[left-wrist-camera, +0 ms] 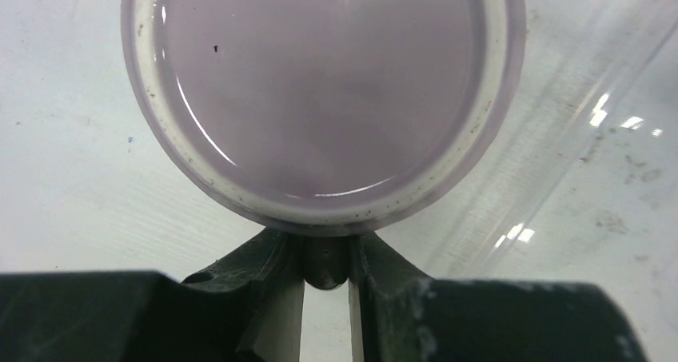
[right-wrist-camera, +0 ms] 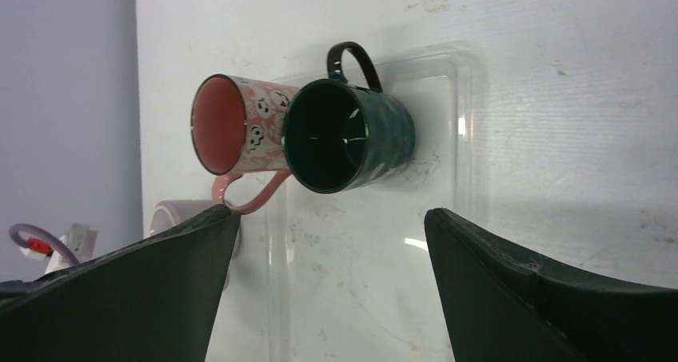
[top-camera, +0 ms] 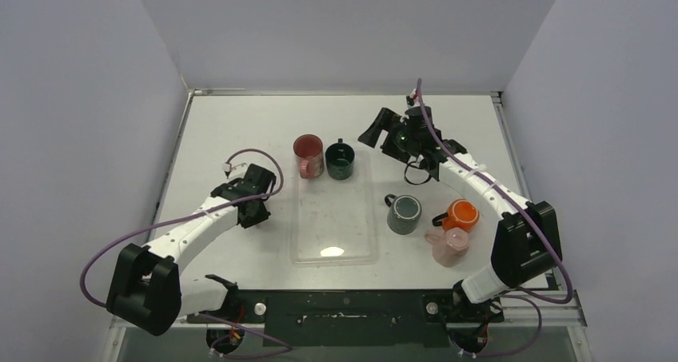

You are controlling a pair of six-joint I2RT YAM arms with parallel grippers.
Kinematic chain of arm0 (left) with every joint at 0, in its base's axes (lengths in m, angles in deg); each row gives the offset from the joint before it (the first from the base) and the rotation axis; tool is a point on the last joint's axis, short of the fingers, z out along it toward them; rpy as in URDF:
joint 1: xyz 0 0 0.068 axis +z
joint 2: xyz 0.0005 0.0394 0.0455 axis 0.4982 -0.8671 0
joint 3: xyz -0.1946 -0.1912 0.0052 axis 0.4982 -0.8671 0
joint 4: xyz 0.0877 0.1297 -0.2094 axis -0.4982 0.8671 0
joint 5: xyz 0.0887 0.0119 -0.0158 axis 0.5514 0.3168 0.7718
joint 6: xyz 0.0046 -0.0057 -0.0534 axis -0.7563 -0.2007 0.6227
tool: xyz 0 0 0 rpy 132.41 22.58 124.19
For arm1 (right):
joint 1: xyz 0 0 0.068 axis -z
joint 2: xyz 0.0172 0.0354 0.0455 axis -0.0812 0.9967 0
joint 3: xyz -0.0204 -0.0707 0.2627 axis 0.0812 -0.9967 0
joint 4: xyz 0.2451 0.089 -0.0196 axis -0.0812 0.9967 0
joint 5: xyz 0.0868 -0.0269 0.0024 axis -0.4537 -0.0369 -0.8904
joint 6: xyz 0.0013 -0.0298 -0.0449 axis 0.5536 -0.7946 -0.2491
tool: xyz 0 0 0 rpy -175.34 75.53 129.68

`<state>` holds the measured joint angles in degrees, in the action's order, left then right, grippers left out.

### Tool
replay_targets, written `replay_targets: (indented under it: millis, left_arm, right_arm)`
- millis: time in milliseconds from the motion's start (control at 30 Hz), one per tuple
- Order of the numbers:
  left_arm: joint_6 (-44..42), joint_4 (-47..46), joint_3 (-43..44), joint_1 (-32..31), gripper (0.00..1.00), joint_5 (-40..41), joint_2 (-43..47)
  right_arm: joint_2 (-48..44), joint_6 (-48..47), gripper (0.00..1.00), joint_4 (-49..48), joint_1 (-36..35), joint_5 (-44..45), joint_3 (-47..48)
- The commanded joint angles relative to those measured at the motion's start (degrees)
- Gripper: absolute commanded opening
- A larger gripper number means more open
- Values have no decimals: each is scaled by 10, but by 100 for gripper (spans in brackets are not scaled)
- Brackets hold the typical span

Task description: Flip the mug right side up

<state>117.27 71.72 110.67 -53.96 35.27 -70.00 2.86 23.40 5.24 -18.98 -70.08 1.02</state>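
A pale lilac mug [left-wrist-camera: 320, 98] fills the left wrist view end-on, a flat glossy face ringed in white turned toward the camera. Its dark handle [left-wrist-camera: 325, 264] is pinched between the fingers of my left gripper [left-wrist-camera: 326, 246], which is shut on it. From above, the left gripper [top-camera: 256, 208] sits just left of the clear tray [top-camera: 334, 246] and hides the mug. A sliver of the lilac mug [right-wrist-camera: 172, 216] shows in the right wrist view. My right gripper [right-wrist-camera: 329, 214] hangs open and empty above the back right of the table [top-camera: 397, 134].
A pink patterned mug [top-camera: 308, 156] and a dark green mug [top-camera: 340, 161] stand upright at the tray's far end. Right of the tray stand a grey mug [top-camera: 404, 214], an orange mug [top-camera: 460, 216] and a light pink mug [top-camera: 450, 246]. Walls enclose the table.
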Motion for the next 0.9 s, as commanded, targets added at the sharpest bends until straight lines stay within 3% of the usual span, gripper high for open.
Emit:
replay_targets:
  millis: [0,433,700,867]
  left_arm:
    - [-11,-14,69,2,0,-15,15]
    - [-8,-7,105,34,0,-47,93]
    - [-3,-34,112,76,0,-145,116]
    - [1,-52,123,106,0,-229,124]
  right_arm:
    - [-36,25,91,-80,1,-49,-12]
    - [-43,58,91,-136,-26,-69,-28]
    - [-42,81,91,-186,-47,-82,-39]
    - [-44,136,91,-266,-58,-102,-72]
